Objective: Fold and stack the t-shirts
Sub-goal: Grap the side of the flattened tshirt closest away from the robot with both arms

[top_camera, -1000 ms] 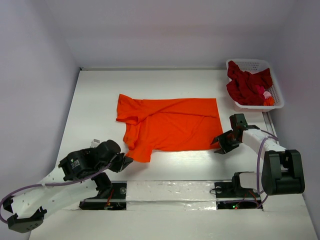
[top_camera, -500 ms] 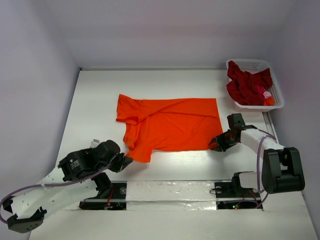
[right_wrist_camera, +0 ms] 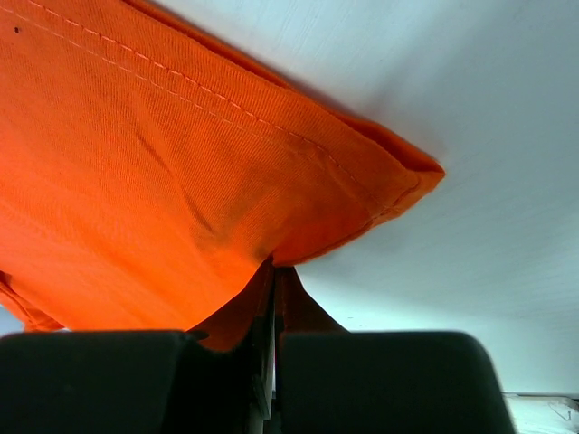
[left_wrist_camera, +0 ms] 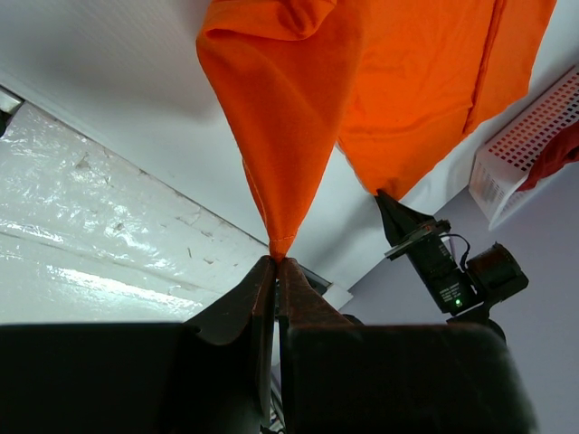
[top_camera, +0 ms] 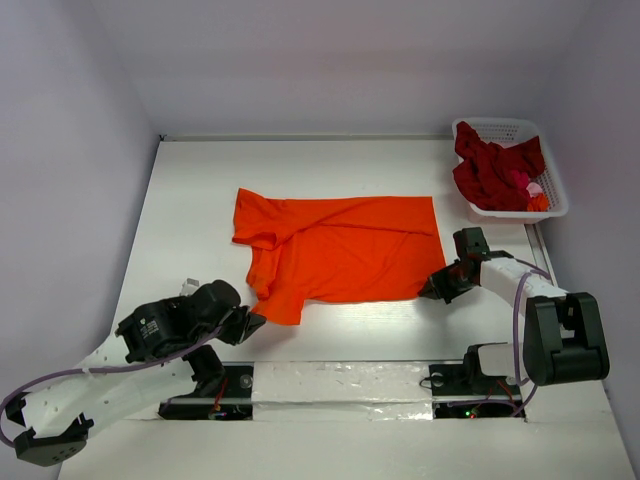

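Orange t-shirt (top_camera: pixel 340 250): limp, light, drapes freely. Left gripper (left_wrist_camera: pixel 276 264) and right gripper (right_wrist_camera: pixel 273 271) both clamp its near corners, which look like sound holds.

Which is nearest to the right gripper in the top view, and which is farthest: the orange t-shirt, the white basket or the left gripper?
1. orange t-shirt: its near right corner is pinched in the right gripper.
2. white basket: at the far right corner, beyond that gripper.
3. left gripper: across the table on the left, at the shirt's near left corner.
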Available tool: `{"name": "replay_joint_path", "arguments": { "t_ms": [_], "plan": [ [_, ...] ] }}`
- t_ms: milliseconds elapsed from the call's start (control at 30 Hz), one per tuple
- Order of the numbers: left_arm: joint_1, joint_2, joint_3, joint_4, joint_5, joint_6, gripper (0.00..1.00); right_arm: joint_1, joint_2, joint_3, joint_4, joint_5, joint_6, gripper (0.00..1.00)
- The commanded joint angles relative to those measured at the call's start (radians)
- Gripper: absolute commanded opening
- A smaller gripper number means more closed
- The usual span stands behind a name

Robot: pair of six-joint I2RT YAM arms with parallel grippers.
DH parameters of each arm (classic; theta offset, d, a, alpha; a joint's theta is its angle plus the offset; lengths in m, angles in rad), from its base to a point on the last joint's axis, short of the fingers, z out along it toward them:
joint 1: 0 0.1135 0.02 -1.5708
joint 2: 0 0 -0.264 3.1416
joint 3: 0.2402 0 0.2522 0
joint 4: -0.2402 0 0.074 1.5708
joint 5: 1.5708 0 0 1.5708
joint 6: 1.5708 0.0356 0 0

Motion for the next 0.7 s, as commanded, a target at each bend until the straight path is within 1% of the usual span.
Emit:
{"name": "replay_joint_path", "arguments": {
  "t_ms": [0, 433, 667],
  "plan": [
    [-0.004, -0.007, 0.044, -0.015, -0.033, -0.184, 0.0, 0.018, -0.004, 0.006, 0.005, 0.0, 0.0, 0.01],
    [-0.004, 0.025, 0.107, -0.013, -0.099, -0.198, 0.0, 0.018, -0.016, 0.098, -0.066, -0.02, -0.035, 0.0],
    [-0.004, 0.033, 0.118, -0.015, -0.11, -0.202, 0.0, 0.018, -0.007, 0.15, -0.095, -0.017, -0.044, 0.0]
  ]
}}
